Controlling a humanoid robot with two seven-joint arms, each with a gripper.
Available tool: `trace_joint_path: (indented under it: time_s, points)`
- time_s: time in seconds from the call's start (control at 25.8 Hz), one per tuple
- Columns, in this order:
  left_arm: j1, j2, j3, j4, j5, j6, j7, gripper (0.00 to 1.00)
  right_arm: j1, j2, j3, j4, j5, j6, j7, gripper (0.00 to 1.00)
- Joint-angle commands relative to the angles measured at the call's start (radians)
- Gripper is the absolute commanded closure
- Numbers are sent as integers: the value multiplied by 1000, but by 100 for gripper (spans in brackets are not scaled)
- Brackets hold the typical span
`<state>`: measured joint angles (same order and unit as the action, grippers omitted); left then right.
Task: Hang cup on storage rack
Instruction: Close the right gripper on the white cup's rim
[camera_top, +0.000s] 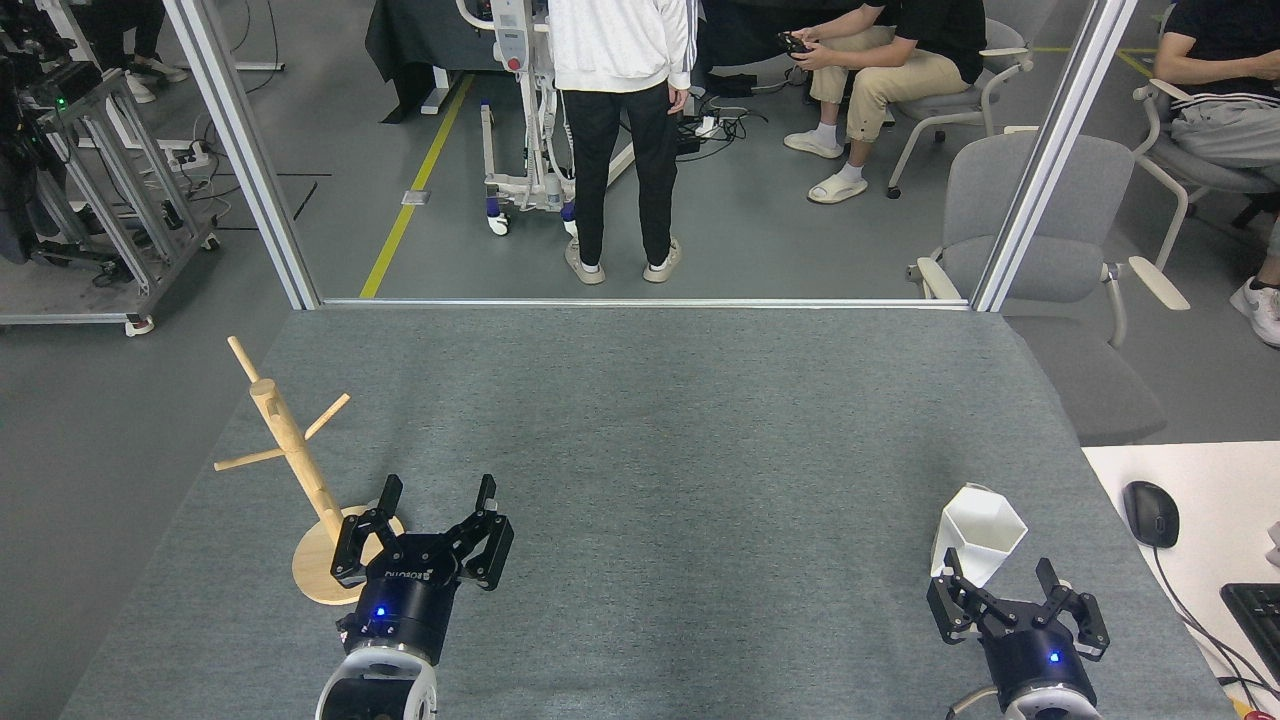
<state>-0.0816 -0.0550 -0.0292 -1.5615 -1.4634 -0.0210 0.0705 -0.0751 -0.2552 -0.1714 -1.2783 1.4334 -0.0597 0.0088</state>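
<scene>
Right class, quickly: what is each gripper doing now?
Left gripper: open, holding nothing, beside the storage rack.
Right gripper: open, empty, just short of the cup.

Matte white faceted cup (978, 533), pale smooth wood storage rack (296, 467), table (680, 420) w/ rough grey felt-like cloth, both end effectors black matte plastic/metal.

Bright even overhead light, sharp focus throughout, soft faint shadows on grey felt-covered table (650, 450), no glare
</scene>
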Motion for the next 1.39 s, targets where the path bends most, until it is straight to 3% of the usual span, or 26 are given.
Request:
trace_joint_path:
  time_s: [0.0,0.74,0.97,1.36]
  points:
    - [0,1,0,8,0,1,0,1,-12,-13,16,27,-1,3,-3,1]
    - [-3,3,0,6,0,3,8,1,-95,-15,16,140,1,3,-12,1]
    - [-6,3,0,9,0,3,5,1,-169,-16,20,224,22,3,-12,1]
    - [-7,4,2,9,0,3,2,1,-175,-16,16,234,27,3,-52,1]
